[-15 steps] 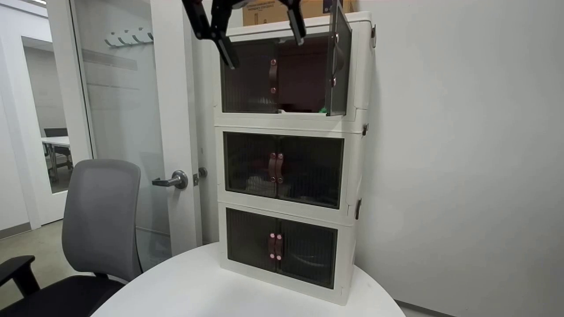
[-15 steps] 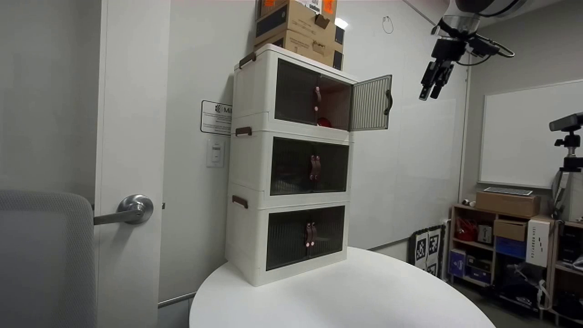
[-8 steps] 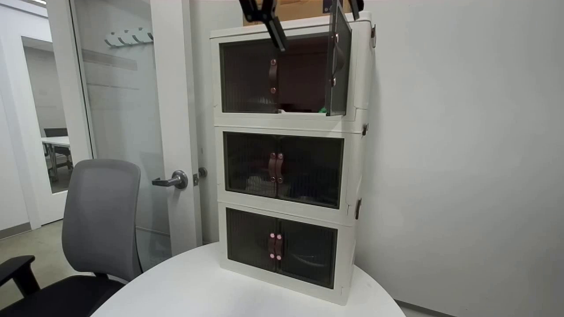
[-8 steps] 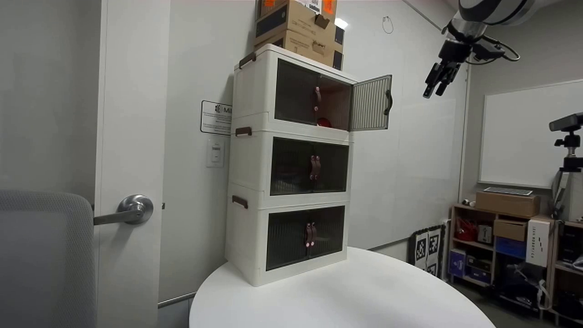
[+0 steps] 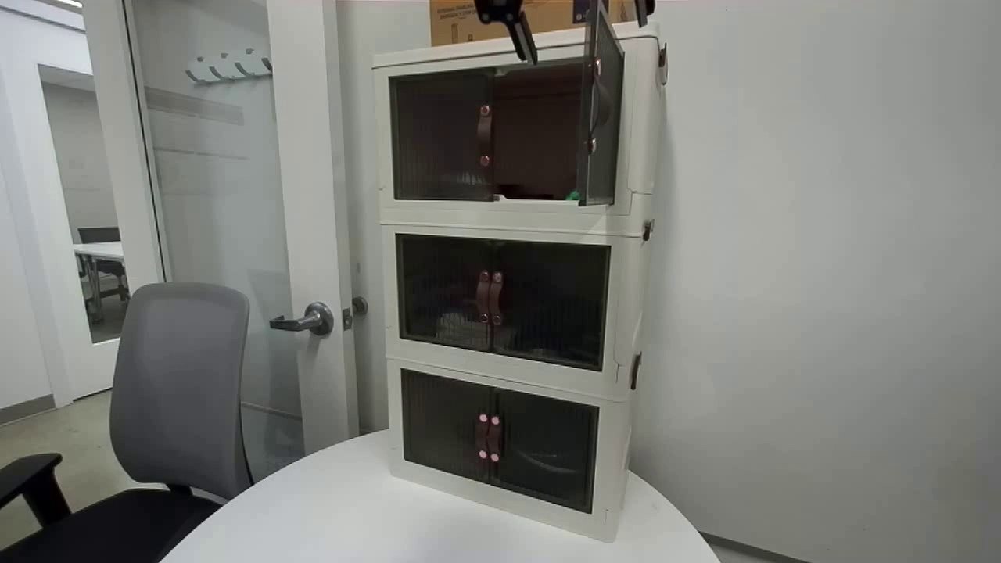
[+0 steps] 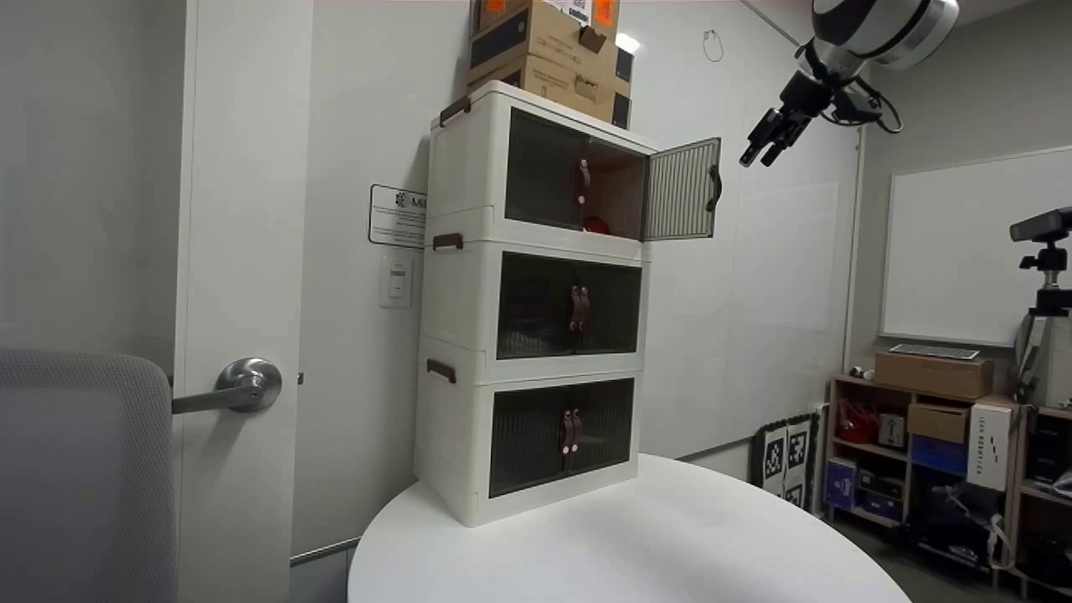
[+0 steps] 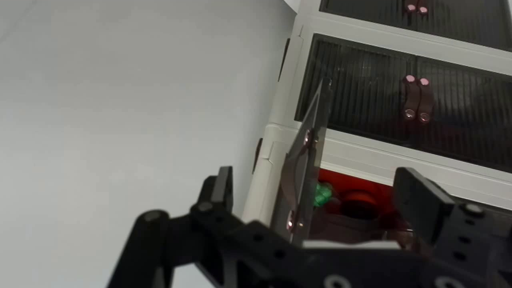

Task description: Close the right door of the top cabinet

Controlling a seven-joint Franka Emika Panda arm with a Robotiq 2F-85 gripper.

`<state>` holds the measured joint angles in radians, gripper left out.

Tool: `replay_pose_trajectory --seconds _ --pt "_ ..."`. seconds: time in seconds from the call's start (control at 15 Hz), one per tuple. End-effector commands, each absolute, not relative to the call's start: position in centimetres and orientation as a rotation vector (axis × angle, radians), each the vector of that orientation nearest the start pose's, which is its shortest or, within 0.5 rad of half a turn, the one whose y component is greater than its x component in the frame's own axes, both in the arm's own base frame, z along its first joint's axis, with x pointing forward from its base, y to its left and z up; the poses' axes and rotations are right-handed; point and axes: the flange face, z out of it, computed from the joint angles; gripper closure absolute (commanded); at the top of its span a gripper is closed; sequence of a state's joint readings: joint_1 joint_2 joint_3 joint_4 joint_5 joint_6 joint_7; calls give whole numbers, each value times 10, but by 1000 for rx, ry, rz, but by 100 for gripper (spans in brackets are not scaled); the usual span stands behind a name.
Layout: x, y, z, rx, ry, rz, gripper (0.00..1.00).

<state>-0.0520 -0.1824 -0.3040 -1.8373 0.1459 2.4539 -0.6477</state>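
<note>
The right door, a dark translucent panel, stands swung outward in both exterior views [image 5: 606, 133] [image 6: 680, 191]. It is nearly edge-on in the wrist view [image 7: 314, 160]. Its handle [image 6: 713, 188] is on the outer face. The top cabinet [image 5: 438, 212] is the uppermost white-framed unit, also in an exterior view [image 6: 465, 167]; its left door [image 5: 442, 137] is shut. My gripper is open and empty, near door-top height in an exterior view [image 6: 756, 162]. At the top edge of an exterior view [image 5: 586, 37] its fingers are partly cut off. In the wrist view [image 7: 314, 176] the door edge appears between the fingers; contact is not visible.
Cardboard boxes [image 6: 553, 67] stand on the top cabinet. A green item [image 7: 322, 195] and red items lie inside it. Two like units with shut doors [image 5: 446, 289] stand beneath, on a round white table [image 5: 352, 500]. A wall [image 5: 782, 274] is beside the stack. A chair [image 5: 180, 383] stands near the table.
My open gripper has moved rightward and upward in an exterior view. In an exterior view it has come closer to the open door and tilted toward it. The door has not moved.
</note>
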Motion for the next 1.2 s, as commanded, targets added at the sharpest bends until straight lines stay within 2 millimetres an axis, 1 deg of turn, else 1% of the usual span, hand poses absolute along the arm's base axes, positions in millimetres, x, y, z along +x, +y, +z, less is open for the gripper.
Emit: replay_pose_trajectory --seconds 0.0,0.13,0.27,0.6,0.8,0.93,1.13 --pt "545 -202 697 -2972 -532 -1349 0" --pt "555 -198 695 -2910 -661 -1373 0" --pt "562 -199 693 -2865 -739 -1399 0" --pt "570 -210 688 -2824 -803 -1423 0" --pt "575 -211 688 -2816 -824 -1411 0" --pt "580 -202 688 -2799 -835 -1420 0" --pt "593 -170 691 -2775 -908 -1435 0"
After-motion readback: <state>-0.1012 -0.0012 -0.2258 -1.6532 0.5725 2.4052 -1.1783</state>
